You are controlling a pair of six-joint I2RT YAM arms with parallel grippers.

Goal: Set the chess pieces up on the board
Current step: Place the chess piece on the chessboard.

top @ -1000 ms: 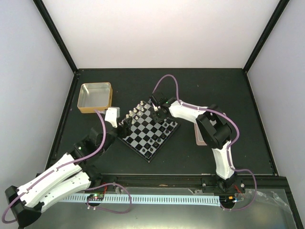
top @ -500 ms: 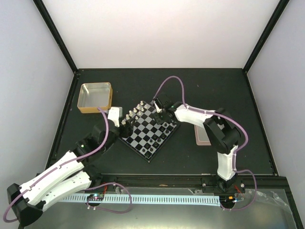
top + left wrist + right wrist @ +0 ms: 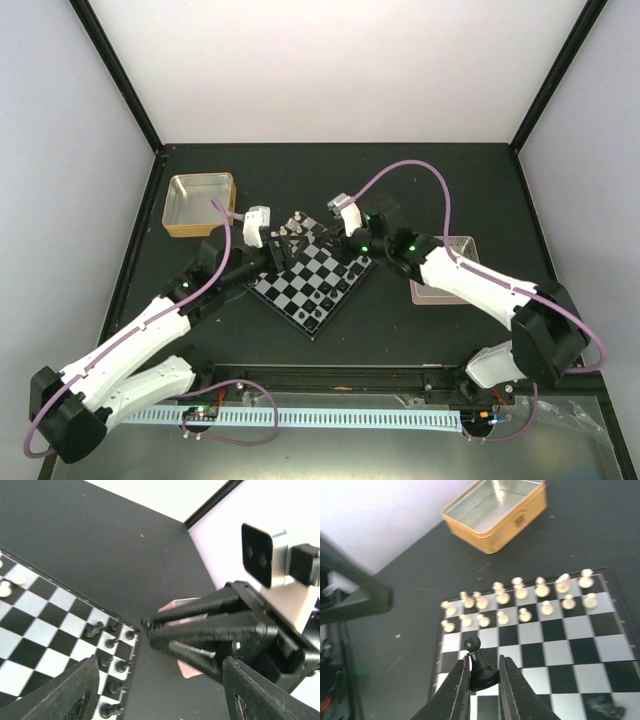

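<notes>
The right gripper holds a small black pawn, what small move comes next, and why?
Probably swing the small black pawn across the black-and-silver checked chessboard toward the black pieces; the right gripper is shut on it beside the white rows, the wrong side.

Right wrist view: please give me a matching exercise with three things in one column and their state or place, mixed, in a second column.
Things:
1. black pawn
2. gold tin
3. white pieces

States:
A. empty
B. in two rows on the board
C. gripped by the right claw

Pairs: 1-C, 2-A, 3-B
</notes>
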